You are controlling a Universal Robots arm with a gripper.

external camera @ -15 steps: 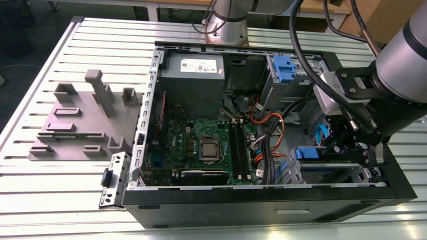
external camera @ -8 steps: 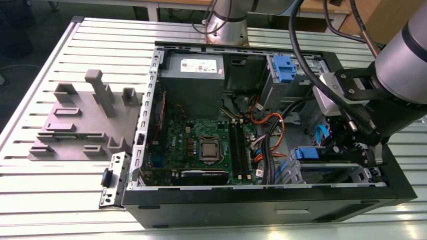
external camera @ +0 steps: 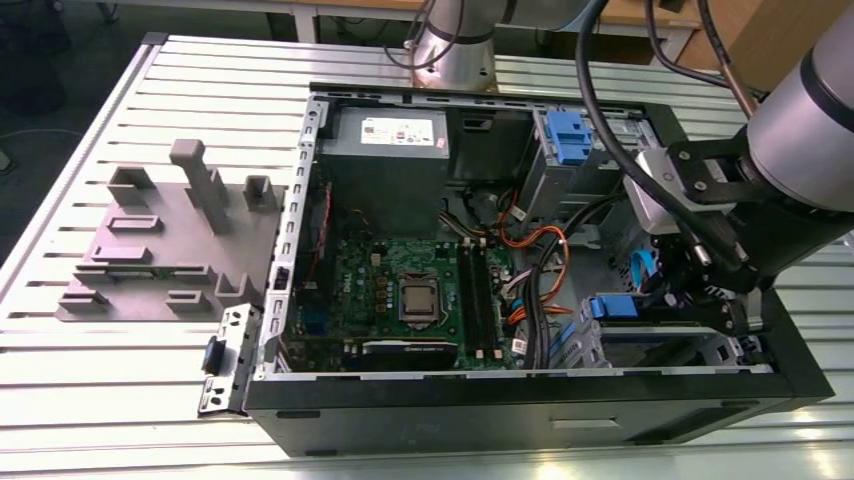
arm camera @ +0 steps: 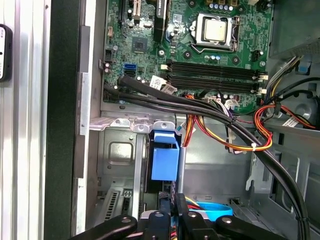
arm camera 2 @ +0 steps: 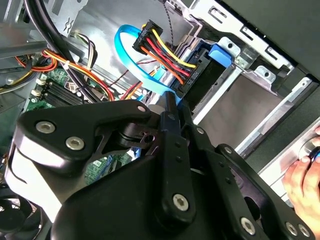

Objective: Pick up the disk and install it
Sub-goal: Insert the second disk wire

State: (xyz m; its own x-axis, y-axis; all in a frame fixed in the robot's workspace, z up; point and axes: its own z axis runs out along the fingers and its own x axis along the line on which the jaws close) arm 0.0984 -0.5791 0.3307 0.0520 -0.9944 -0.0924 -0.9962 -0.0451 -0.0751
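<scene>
The disk stands on edge in the drive bay at the open computer case's (external camera: 287,250) corner on the exterior view's right. Its blue frame end (arm camera: 165,156) shows in the first wrist view, and a blue tab (external camera: 611,305) shows in the exterior view. My gripper (external camera: 718,308) reaches down into that bay. In both wrist views the black fingers (arm camera 2: 175,145) close at the disk's cable end, so the gripper (arm camera: 170,214) is shut on it. Most of the disk's flat face is hidden by the bay walls and the gripper.
A black connector with red, yellow and orange wires (arm camera 2: 165,50) and a blue flat cable (arm camera 2: 130,57) hang beside the bay. Thick black cables (arm camera: 210,112) cross above the motherboard (external camera: 400,290). A person's hand (arm camera 2: 305,182) rests outside the case. A grey fixture (external camera: 160,240) lies on the slatted table.
</scene>
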